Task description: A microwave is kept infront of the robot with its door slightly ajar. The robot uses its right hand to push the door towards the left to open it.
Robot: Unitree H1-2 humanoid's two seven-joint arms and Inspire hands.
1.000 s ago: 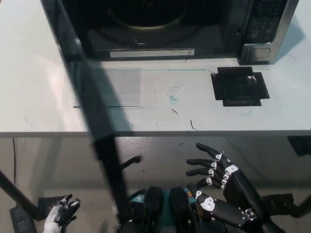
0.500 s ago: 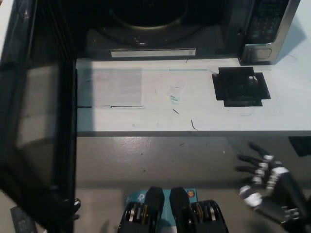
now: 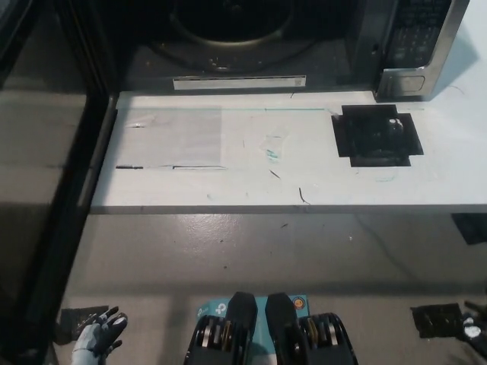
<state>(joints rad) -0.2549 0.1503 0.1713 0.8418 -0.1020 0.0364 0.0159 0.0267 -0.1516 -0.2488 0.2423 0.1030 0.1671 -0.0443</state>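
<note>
The microwave (image 3: 228, 46) stands at the back of the white table (image 3: 251, 182), its dark cavity and round turntable showing. Its door (image 3: 42, 190) is swung wide out to the left, and its dark glass covers the picture's left side down to the bottom edge. The keypad panel (image 3: 415, 34) is at the top right. Only a sliver of my black right hand (image 3: 476, 330) shows at the bottom right corner, low and well below the table edge, far from the door. My white left hand (image 3: 97, 335) rests at the lower left, fingers apart, holding nothing.
A black square patch (image 3: 377, 135) lies on the table to the right, in front of the keypad. Pen marks and a pale rectangle mark the tabletop. Grey floor lies below the table's front edge.
The door has swung further left, from edge-on across the table to wide open. My right hand has dropped back to the lower right, almost out of view. The left hand has stayed put.
</note>
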